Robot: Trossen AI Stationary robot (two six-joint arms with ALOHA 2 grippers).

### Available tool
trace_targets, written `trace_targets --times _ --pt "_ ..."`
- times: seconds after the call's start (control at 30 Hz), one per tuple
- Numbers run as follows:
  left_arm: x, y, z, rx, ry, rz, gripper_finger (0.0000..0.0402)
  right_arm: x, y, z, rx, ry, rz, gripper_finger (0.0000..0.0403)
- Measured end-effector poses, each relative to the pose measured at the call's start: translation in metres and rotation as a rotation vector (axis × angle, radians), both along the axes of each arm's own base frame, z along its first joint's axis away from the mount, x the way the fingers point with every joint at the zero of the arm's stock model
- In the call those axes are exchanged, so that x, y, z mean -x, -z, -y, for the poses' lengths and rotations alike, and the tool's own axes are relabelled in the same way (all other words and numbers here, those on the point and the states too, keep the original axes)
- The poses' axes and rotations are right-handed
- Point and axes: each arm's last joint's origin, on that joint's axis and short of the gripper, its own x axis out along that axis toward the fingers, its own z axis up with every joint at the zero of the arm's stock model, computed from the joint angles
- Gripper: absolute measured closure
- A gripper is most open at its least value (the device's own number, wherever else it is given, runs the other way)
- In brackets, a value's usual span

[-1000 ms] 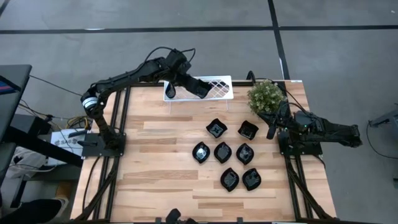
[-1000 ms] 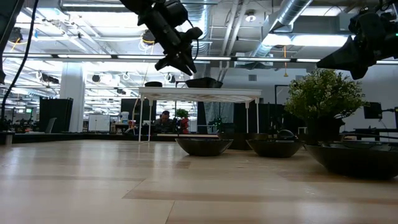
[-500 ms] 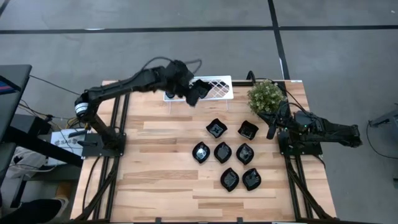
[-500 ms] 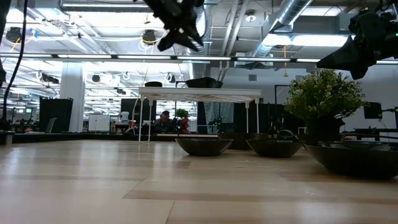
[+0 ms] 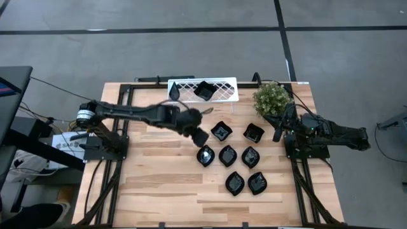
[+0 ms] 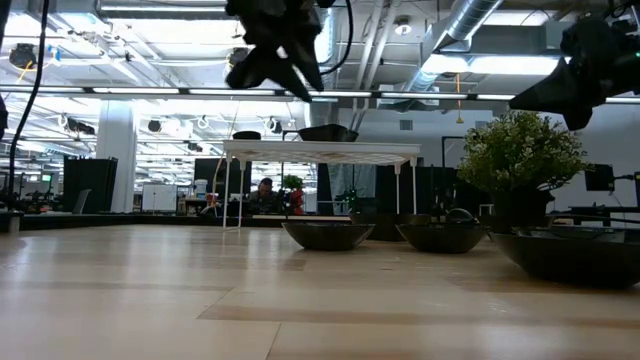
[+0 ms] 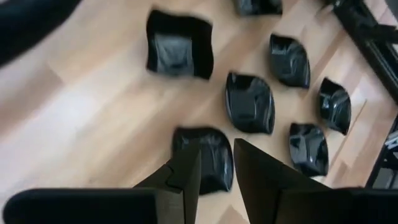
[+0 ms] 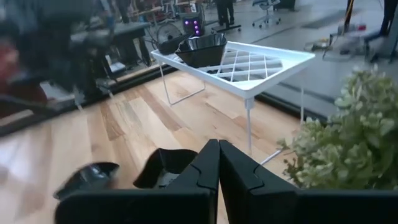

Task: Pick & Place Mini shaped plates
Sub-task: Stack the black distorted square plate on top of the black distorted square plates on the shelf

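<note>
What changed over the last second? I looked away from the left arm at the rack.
The left tool swung from the white rack down toward the plates on the table, empty; a plate sits on the rack. The seven table plates, plant and right tool stayed put.

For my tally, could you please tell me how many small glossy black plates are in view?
9: two plates on the white lattice rack, seven on the wooden table right of centre; others may be hidden.

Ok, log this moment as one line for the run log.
left gripper: open, empty, above plates on table | right gripper: shut, parked by plant | rack: two plates | table: seven plates
</note>
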Motion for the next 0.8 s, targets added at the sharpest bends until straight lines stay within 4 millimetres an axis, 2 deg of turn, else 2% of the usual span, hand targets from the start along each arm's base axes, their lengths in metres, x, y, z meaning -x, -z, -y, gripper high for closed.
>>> trace_targets --times 0.27,0.4,0.47,0.57,0.8 --pt "0.015 0.042 0.037 -0.070 0.049 0.010 0.0305 0.000 0.000 0.000 -0.229 0.044 0.125 0.0401" --pt "0.022 0.055 0.048 -0.060 0.079 0.089 0.0305 -0.003 -0.008 -0.003 -0.217 -0.073 0.188 0.0401" --pt "0.027 0.056 0.050 -0.051 0.083 0.151 0.0305 -0.004 -0.015 -0.006 -0.190 -0.153 0.238 0.0401" --pt "0.040 0.053 0.048 -0.041 0.076 0.269 0.0305 -0.006 -0.021 -0.007 -0.177 -0.184 0.288 0.0401" --pt "0.092 0.044 0.036 -0.072 0.019 0.432 0.0305 -0.017 -0.017 -0.009 -0.220 -0.190 0.220 0.0401"
